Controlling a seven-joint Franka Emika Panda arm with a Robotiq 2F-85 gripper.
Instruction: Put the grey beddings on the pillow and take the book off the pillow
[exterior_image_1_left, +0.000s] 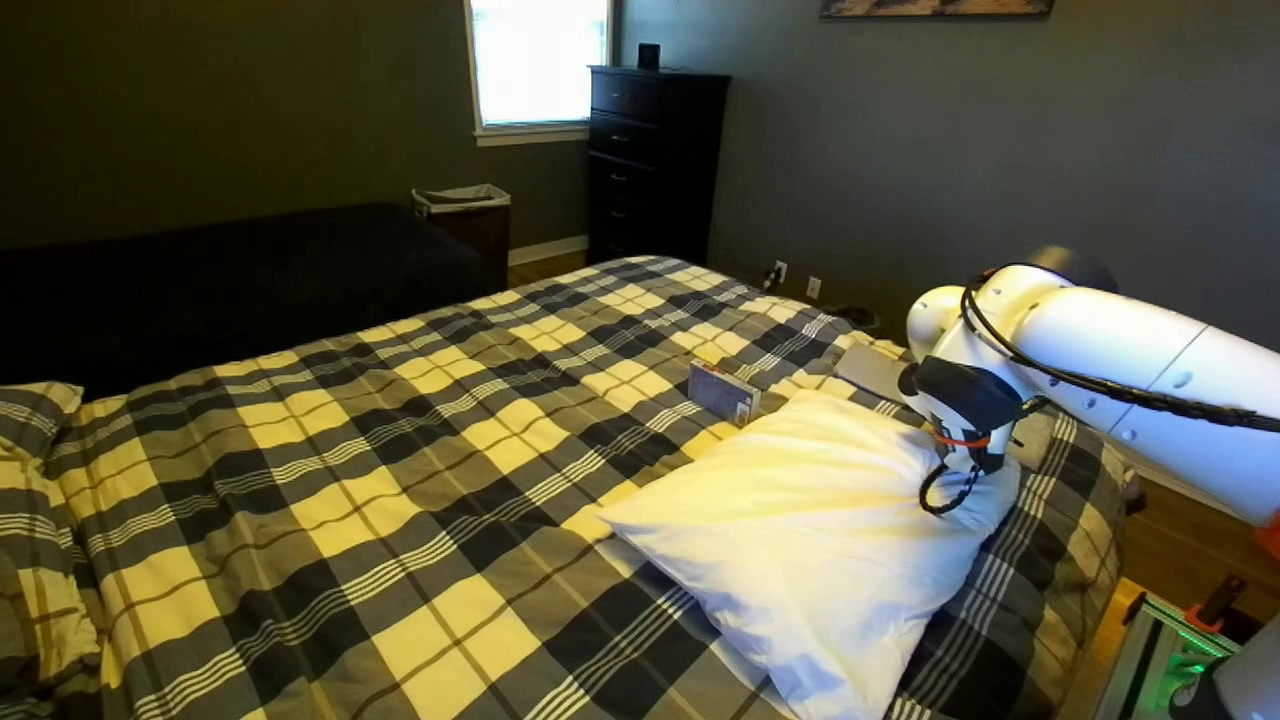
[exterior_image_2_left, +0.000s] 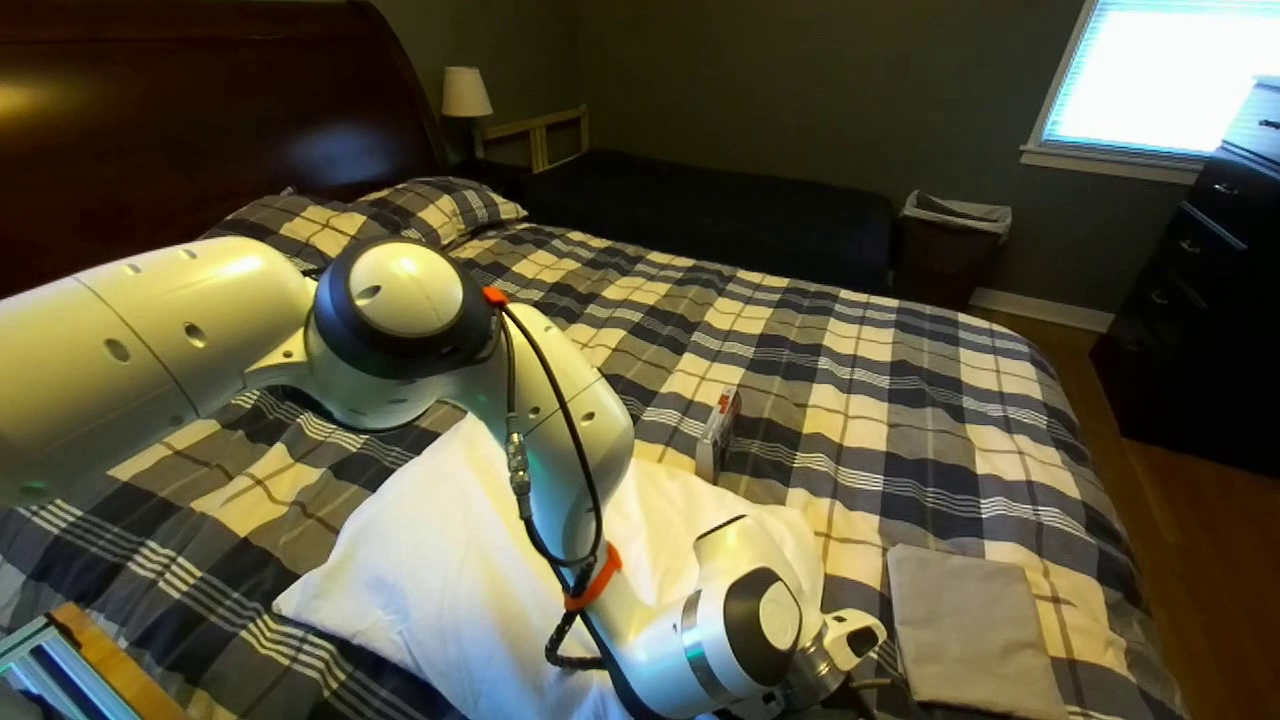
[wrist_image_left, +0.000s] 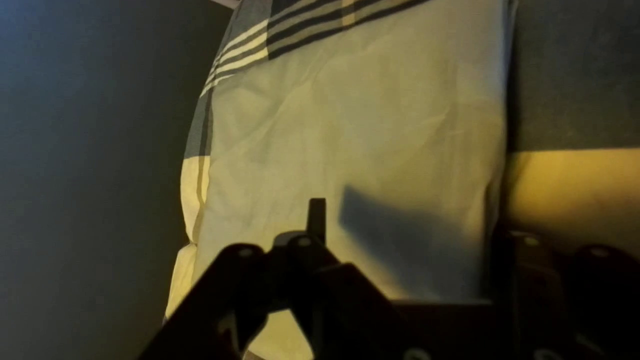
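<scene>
1. While the arm (exterior_image_1_left: 1130, 335) extends over the pillow (exterior_image_1_left: 800, 530) in an exterior view, the book (exterior_image_1_left: 722, 394) stands on edge just off the pillow, on the bedspread (exterior_image_1_left: 430, 530).
2. In an exterior view, the arm bends midway and slopes down, ending just beside the flat-lying grey beddings (exterior_image_2_left: 975, 630).
3. In the wrist view, the pincer (wrist_image_left: 421, 225) has its jaws parted, one over the grey beddings, one past their edge.

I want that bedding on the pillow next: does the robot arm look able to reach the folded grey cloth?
Likely yes: the hand is open and seems to straddle one edge of the folded grey cloth, with nothing visible lying on it.
</scene>
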